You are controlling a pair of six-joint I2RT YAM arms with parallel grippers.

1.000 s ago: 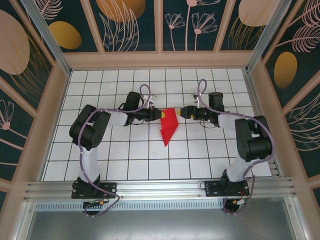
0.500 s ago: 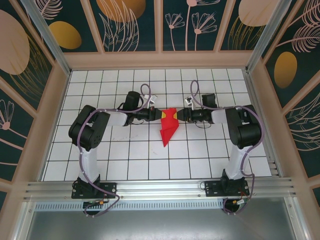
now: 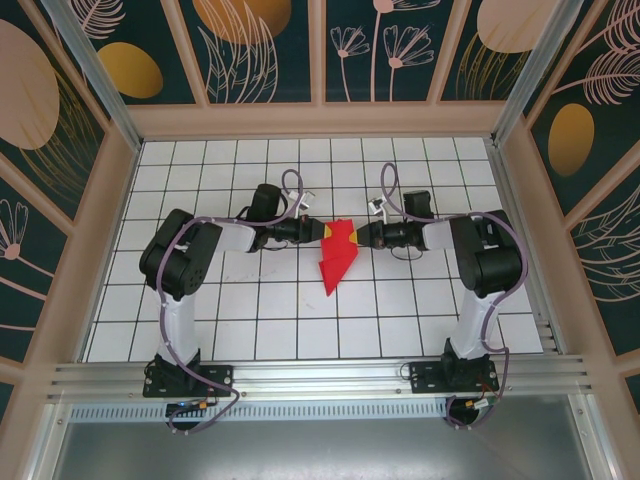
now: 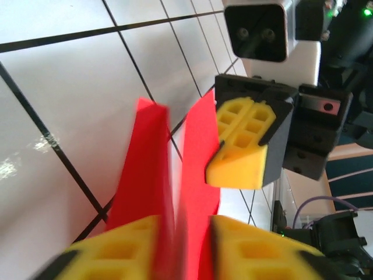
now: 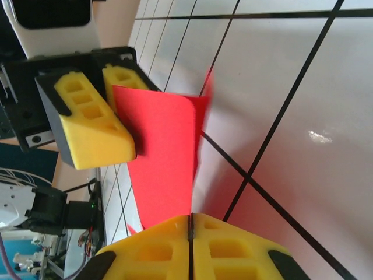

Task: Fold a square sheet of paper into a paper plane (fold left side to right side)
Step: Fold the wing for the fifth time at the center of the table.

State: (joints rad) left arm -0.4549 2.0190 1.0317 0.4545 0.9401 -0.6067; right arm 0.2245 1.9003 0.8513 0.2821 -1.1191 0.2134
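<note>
The square sheet of paper (image 3: 335, 265) is a bright red folded wedge with its tip toward the near edge, held up off the white tiles between both grippers. My left gripper (image 3: 322, 232) is at the wedge's upper left. In the left wrist view the left gripper (image 4: 185, 228) has its yellow fingers (image 4: 111, 251) apart, and the red paper flaps (image 4: 143, 169) pass loosely between them. My right gripper (image 3: 357, 236) comes in from the right. In the right wrist view the right gripper (image 5: 190, 219) has its pads pressed together on the lower edge of the red flap (image 5: 163, 157).
The white gridded table (image 3: 250, 310) spreads around the paper. Wooden frame walls (image 3: 320, 120) bound it at the back and sides, and an aluminium rail (image 3: 320, 375) carries both arm bases at the near edge.
The right arm moved in to the paper and its gripper shut on the right flap. The left gripper's fingers have parted. The paper's top has shifted slightly.
</note>
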